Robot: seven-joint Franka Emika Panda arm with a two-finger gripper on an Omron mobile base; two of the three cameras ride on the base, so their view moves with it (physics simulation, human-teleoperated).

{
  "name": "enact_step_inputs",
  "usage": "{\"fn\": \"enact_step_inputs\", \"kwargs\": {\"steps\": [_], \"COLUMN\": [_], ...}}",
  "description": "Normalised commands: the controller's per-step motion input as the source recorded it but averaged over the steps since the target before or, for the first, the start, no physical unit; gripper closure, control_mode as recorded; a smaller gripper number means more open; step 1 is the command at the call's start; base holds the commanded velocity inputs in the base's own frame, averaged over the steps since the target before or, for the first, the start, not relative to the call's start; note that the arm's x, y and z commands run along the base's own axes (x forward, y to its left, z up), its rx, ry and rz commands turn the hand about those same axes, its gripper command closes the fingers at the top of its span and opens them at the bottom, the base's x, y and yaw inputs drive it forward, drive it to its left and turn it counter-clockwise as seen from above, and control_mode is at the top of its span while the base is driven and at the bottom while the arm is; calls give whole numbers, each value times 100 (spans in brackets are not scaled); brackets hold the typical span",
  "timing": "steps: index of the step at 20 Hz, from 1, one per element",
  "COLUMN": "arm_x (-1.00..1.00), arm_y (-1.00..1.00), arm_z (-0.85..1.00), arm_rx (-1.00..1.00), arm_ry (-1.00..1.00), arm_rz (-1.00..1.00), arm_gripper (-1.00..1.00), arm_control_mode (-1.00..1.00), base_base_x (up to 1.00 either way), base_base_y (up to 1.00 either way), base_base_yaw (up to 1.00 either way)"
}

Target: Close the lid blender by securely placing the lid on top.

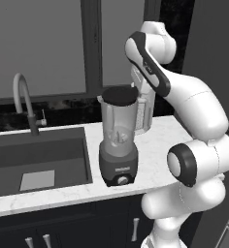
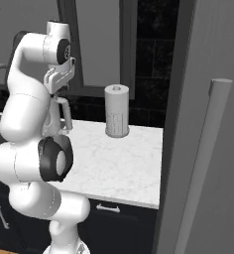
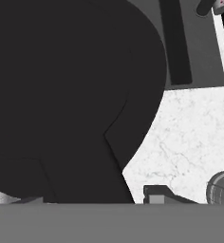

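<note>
The blender (image 1: 118, 145) stands on the marble counter (image 1: 155, 160), a clear jar on a dark grey base with a front knob. The black lid (image 1: 119, 96) lies flat across the jar's mouth. My gripper (image 1: 134, 87) hangs over the lid's right rim, pointing down. In the hand view the lid (image 3: 71, 95) looms large and black, and its tab (image 3: 92, 175) runs down between my fingers. One fingertip (image 3: 156, 193) stands a small gap to the right of the tab; the other shows low to the left of the tab. The jaws look open. The jar's handle (image 2: 65, 115) peeks out behind my arm.
A white paper towel roll (image 2: 116, 116) stands on the counter behind and right of the blender, and the roll (image 3: 223, 187) also shows from above. The sink (image 1: 39, 160) with its faucet (image 1: 22, 97) lies to the left. A tall grey panel (image 2: 208, 149) bounds the right.
</note>
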Motion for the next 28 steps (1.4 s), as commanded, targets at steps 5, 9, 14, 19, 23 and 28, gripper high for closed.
{"fn": "enact_step_inputs", "kwargs": {"steps": [5, 9, 14, 19, 23, 28], "arm_x": [-5, -25, -38, -10, 0, 0], "arm_y": [-2, -3, -2, -6, -22, -23], "arm_z": [1, 10, 1, -55, -23, 38], "arm_rx": [0, 0, 0, 0, 0, 0], "arm_ry": [2, 0, 0, 12, 1, -9], "arm_rz": [0, 0, 0, 0, 0, 0], "arm_gripper": [-100, -100, -100, -100, -100, -100], "arm_control_mode": [-100, -100, -100, -100, -100, -100], "base_base_x": [0, 0, 0, 0, 0, 0], "base_base_y": [0, 0, 0, 0, 0, 0], "base_base_yaw": [0, 0, 0, 0, 0, 0]}}
